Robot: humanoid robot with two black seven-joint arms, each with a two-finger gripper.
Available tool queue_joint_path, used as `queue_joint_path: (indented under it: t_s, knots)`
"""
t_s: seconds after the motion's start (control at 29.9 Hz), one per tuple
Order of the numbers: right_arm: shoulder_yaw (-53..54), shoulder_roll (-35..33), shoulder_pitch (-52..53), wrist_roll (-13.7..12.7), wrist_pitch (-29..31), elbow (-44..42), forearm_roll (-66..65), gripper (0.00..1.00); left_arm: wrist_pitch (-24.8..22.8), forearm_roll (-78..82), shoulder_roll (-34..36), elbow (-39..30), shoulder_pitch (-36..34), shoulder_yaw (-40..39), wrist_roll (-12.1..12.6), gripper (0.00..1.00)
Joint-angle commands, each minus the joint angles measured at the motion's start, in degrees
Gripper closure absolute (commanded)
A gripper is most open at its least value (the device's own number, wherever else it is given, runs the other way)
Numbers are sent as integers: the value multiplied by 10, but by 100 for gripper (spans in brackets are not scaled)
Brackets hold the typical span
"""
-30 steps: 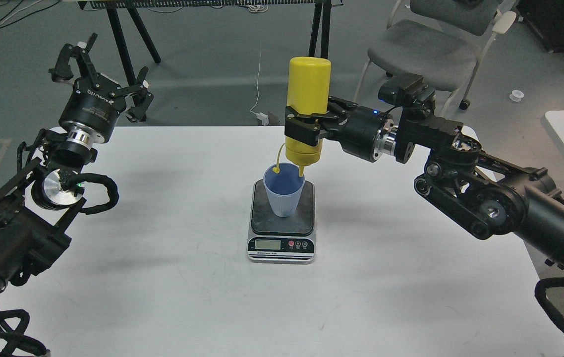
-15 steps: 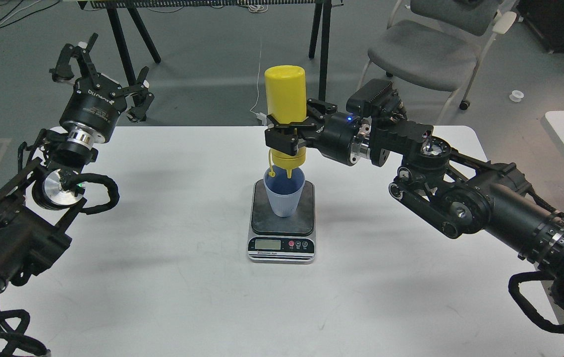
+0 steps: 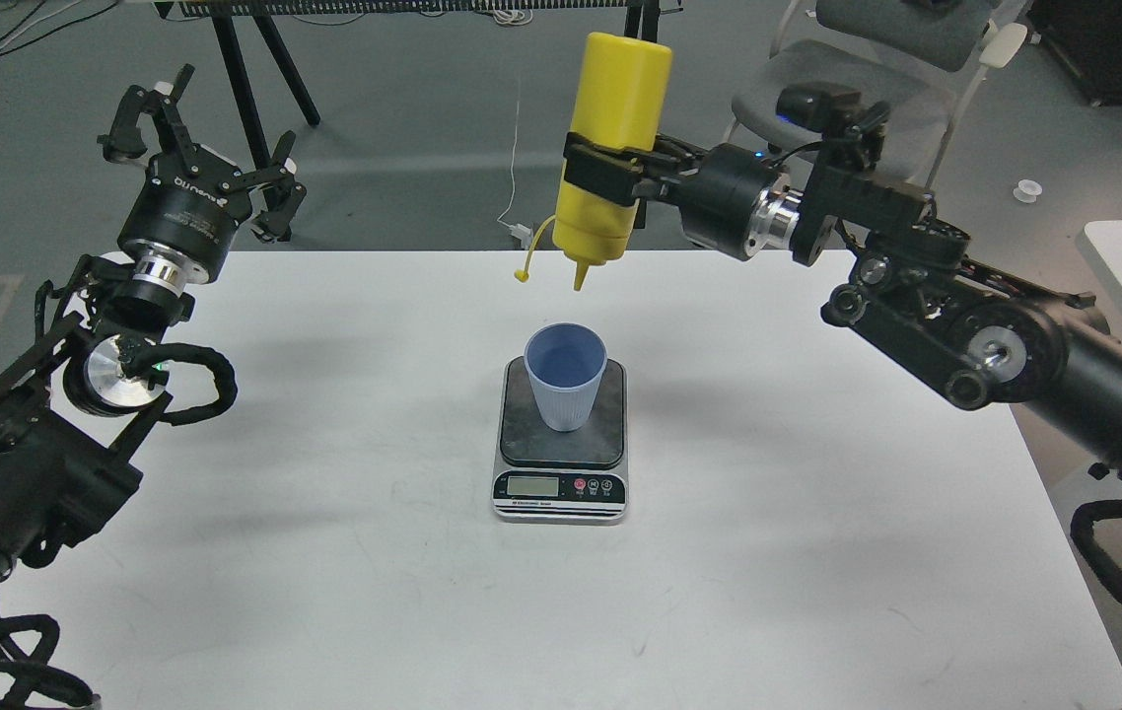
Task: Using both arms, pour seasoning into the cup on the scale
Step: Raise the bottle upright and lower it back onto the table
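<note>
My right claw [image 3: 610, 176] clamps the smooth yellow bottle [image 3: 612, 148] nozzle-down at top centre above the ribbed cup [image 3: 565, 380]; my left claw [image 3: 196, 138] gapes apart.

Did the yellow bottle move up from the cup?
Yes. The yellow bottle went up: its nozzle was down at the rim of the cup, which stayed on the scale, and now hangs clear above it.

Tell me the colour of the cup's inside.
A darker blue than its light blue ribbed outside; the cup shows this in the head view.
</note>
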Motion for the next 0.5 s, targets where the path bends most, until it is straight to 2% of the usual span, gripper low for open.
queue_joint_path:
  t_s: [0.0,0.1,0.27,0.33,0.47]
  knots:
    - [0,-61,-17,2,16,2,214,56,1,0,0,0,-1,3,0,0]
    - [8,-88,-56,2,40,2,372,56,1,0,0,0,-1,5,1,0]
    - [46,-118,-143,-2,113,2,584,57,1,1,-1,0,0,8,1,0]
    - [65,-119,-183,-12,140,1,653,56,1,1,-2,0,0,8,1,0]
    - [81,-112,-255,-48,190,-6,798,54,2,4,-3,0,0,8,1,0]
